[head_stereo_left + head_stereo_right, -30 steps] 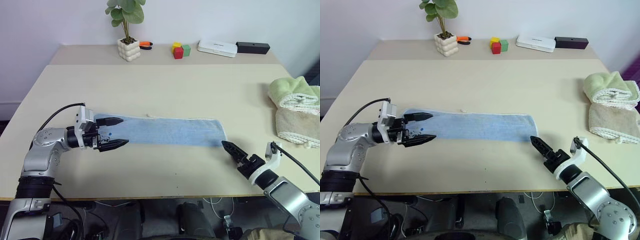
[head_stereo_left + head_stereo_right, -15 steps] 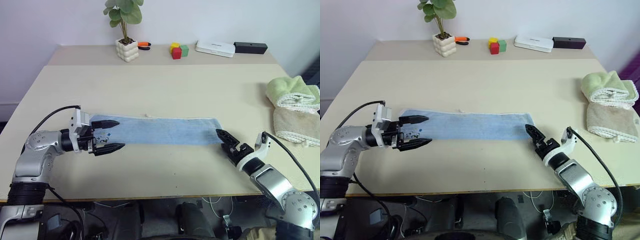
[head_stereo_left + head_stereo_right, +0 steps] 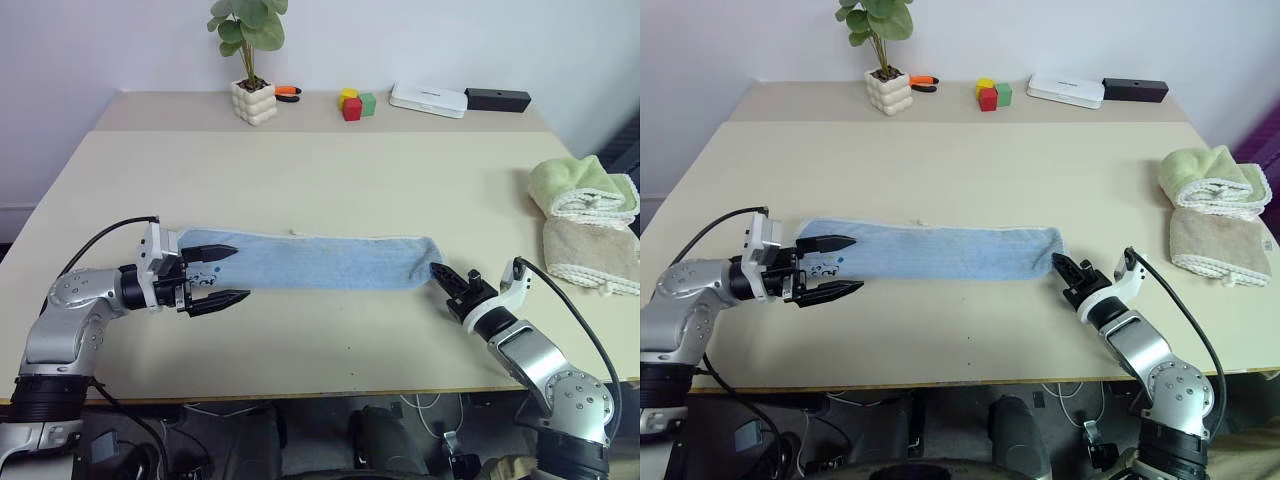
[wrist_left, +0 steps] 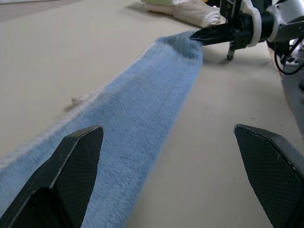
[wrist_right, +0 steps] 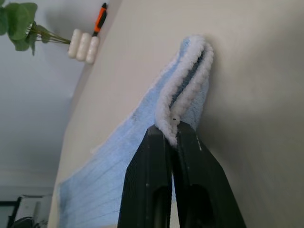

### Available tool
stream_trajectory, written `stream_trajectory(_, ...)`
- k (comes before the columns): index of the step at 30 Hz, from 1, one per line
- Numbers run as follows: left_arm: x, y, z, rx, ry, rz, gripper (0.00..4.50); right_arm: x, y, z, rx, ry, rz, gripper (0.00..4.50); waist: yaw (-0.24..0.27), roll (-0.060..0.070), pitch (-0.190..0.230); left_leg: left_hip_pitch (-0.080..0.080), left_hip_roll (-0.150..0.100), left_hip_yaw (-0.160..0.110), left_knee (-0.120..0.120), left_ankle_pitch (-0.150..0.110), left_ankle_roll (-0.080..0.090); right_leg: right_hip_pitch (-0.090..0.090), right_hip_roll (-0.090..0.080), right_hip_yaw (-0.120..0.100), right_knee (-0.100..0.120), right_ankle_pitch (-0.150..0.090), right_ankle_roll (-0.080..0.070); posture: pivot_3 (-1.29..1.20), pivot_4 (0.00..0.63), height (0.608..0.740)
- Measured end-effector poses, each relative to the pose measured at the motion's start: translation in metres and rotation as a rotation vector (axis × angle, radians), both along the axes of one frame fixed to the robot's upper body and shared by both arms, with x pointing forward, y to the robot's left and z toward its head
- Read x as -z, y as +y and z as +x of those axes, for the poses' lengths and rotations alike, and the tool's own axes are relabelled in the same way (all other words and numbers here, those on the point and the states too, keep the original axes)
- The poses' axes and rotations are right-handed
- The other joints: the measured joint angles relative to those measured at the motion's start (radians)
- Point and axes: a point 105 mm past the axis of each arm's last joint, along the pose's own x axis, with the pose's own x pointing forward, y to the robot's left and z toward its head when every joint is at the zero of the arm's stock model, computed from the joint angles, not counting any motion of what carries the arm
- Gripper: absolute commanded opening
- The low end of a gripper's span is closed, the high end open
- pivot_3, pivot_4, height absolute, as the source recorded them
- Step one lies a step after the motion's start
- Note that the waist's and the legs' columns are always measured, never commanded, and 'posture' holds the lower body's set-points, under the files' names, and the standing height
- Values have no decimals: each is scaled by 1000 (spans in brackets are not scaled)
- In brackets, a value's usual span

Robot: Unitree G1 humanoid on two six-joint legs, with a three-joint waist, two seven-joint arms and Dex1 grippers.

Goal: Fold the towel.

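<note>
A potted plant [image 3: 248, 60] stands at the table's [image 3: 330, 170] far edge. Beside the plant lie coloured blocks [image 3: 354, 101], a white box [image 3: 428, 98] and a black bar [image 3: 497, 99]. Green [image 3: 582, 188] and beige [image 3: 590, 254] towels sit close together.

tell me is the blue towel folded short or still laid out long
Laid out long: the towel lies as a flat strip on the table, its right corner pinched in the right end effector.

Light blue towel [image 3: 320, 262] with whitish edge, beige table [image 3: 350, 170], pale green rolled towel [image 3: 582, 188], beige folded towel [image 3: 590, 255], black gripper fingers [image 3: 215, 250].
</note>
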Motion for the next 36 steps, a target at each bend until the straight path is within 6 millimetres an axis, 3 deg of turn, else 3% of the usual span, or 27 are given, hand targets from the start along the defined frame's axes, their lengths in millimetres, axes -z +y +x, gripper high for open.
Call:
stream_trajectory(8,0,0,1,-7,-8,-11,4500,-1,-19,5,15,-22,-94,9,9,1,0,-1,-2,0,0,0,0,0,-2,0,-2,0,0,0,150,740)
stream_trajectory(17,-1,14,3,-57,-23,-45,4500,3,-67,-16,65,2,-230,9,7,3,2,-2,-2,0,0,-1,1,0,-1,0,-4,0,1,0,150,740)
stream_trajectory(20,-3,11,7,-63,-44,-68,4500,2,-72,-17,67,-5,-281,9,6,4,2,-2,-2,0,0,-1,2,0,-1,0,-4,1,1,0,150,740)
stream_trajectory(24,-6,10,13,-82,-74,-75,4500,-5,-80,-12,63,-55,-463,9,5,5,3,-2,-2,0,0,-1,2,0,-1,0,-4,2,3,0,150,740)
stream_trajectory(30,-10,12,20,-101,-103,-71,4500,-30,-52,7,-38,-193,-642,9,4,6,3,-3,-2,0,0,-1,2,-1,0,0,-4,2,3,0,150,740)
stream_trajectory(36,-9,13,20,-119,-105,-71,4500,-51,6,14,-237,-342,-757,9,4,6,4,-3,-2,0,0,-1,2,-1,-1,0,-4,2,3,0,150,740)
